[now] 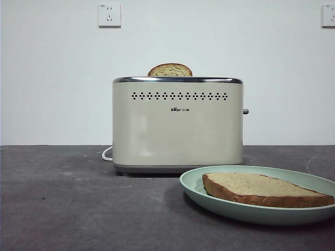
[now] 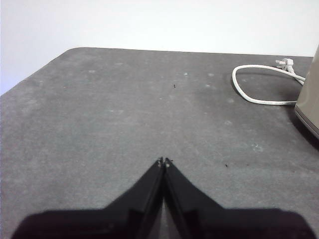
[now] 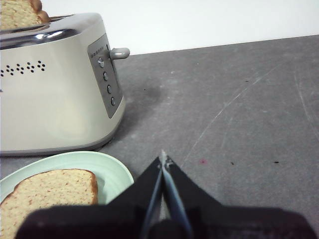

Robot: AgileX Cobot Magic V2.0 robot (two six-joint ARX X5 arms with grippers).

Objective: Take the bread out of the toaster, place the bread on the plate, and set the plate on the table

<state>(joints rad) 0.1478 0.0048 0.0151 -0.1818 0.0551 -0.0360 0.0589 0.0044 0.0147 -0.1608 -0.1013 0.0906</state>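
The cream toaster point(image 1: 178, 125) stands mid-table; it also shows in the right wrist view point(image 3: 55, 94), and its corner shows in the left wrist view point(image 2: 311, 99). A narrower slice with a domed top point(image 1: 170, 70) sticks up from its slot. The bread point(image 1: 261, 189), broad and tan with a dark crust, lies flat on the mint-green plate point(image 1: 196, 184), which rests on the dark grey table point(image 1: 78, 204) in front of the toaster. The right wrist view shows the bread point(image 3: 47, 191) and plate point(image 3: 112, 172) too. My left gripper point(image 2: 164, 161) is shut and empty over bare table. My right gripper point(image 3: 163, 158) is shut and empty, beside the plate.
The toaster's white power cord point(image 2: 259, 89) loops on the table behind it. Two wall sockets point(image 1: 109, 15) sit on the white wall. The toaster's lever knob point(image 3: 119, 52) sticks out of its end panel.
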